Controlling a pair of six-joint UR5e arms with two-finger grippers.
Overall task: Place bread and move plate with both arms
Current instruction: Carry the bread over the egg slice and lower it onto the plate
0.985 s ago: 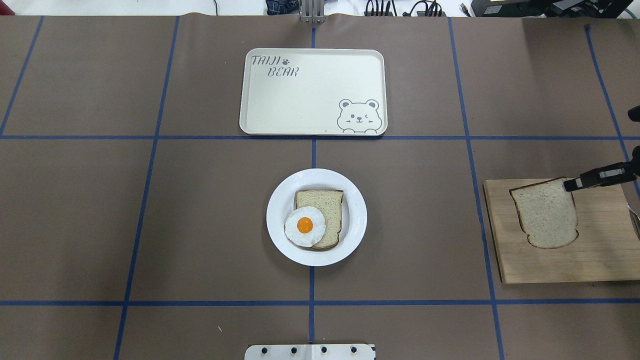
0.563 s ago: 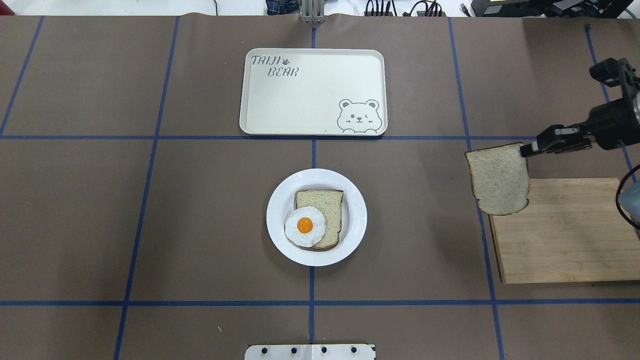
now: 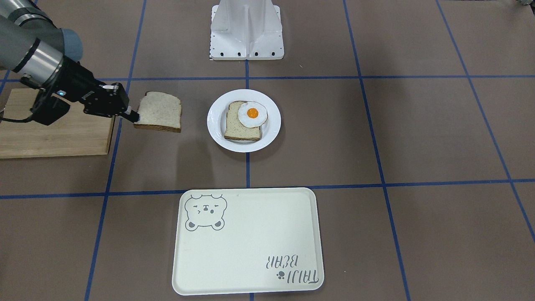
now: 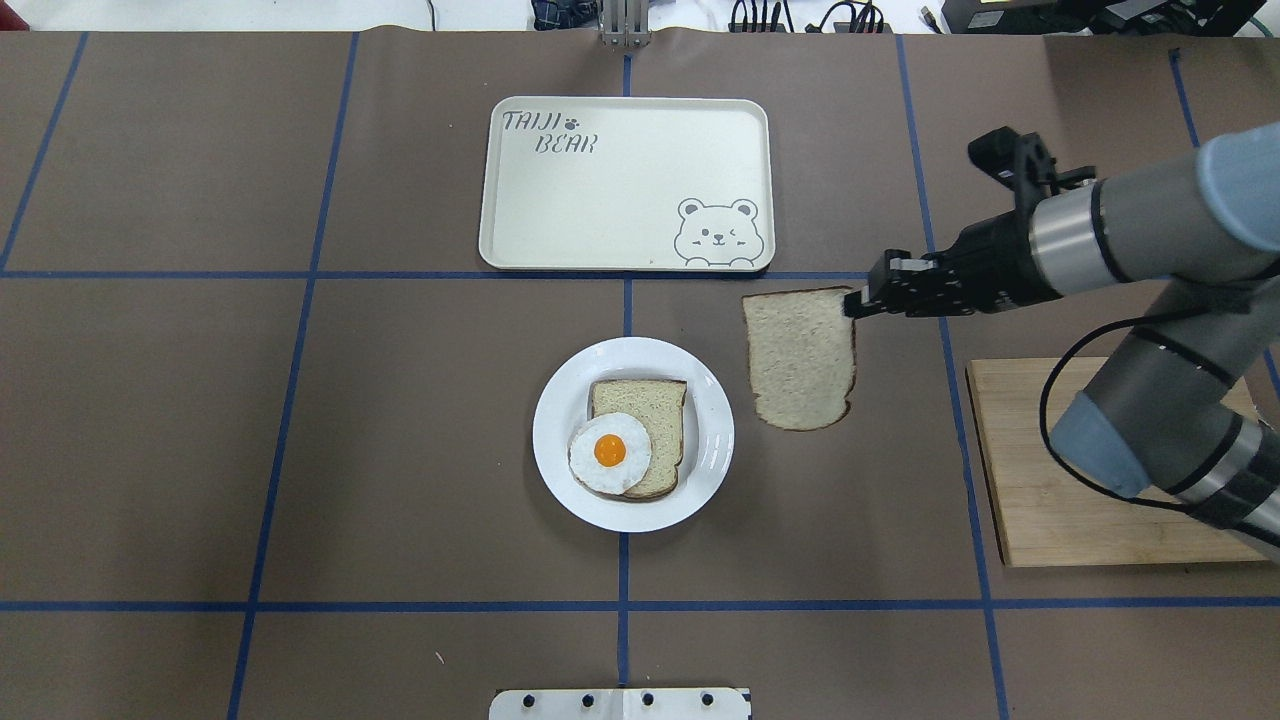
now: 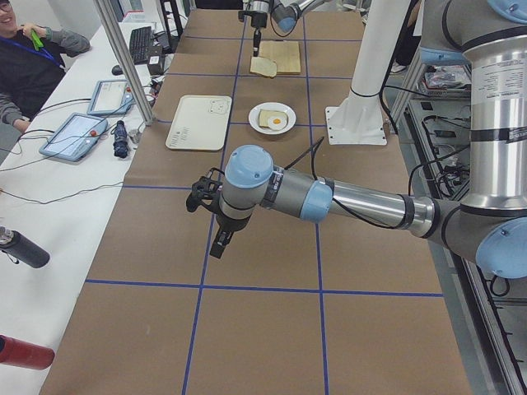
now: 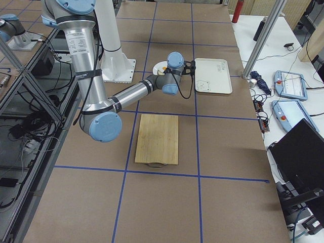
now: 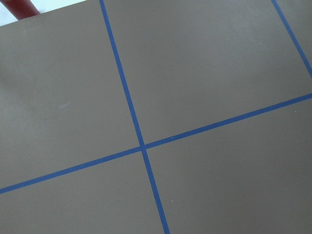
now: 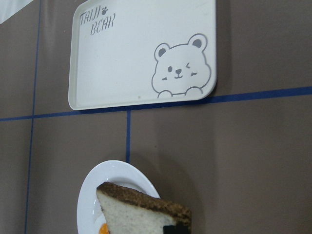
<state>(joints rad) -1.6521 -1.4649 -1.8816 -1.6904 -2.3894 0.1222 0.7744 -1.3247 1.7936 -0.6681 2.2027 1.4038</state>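
Between the plate [image 4: 556, 400] and the board [image 4: 1100, 520], on the right half of the table, the bread [image 4: 800, 360] hangs in the right gripper [image 4: 852, 301]. The two black fingers are closed on one corner of its flat end. The slice lies roughly level over bare brown table, with its domed end toward the robot's edge. It is just beside the plate's rim and does not touch it, and it is well clear of the board.

The plate sits at the table's middle on a blue tape line. It carries a second slice [image 4: 655, 400] with a fried egg [image 4: 610, 452] lying on that slice's near-left corner.

Toward the far edge, beyond the plate, lies a cream tray [image 4: 620, 190]. Grey letters in its far-left corner read "TAIJI BEAR" [image 4: 548, 133] with a paw print between the words. A winking bear is drawn in its near-right corner.

Over the table's left end, well apart from the food, the left gripper [image 5: 222, 243] points down above brown paper crossed by blue tape. Only the side camera shows it, so I cannot tell how wide its fingers stand.
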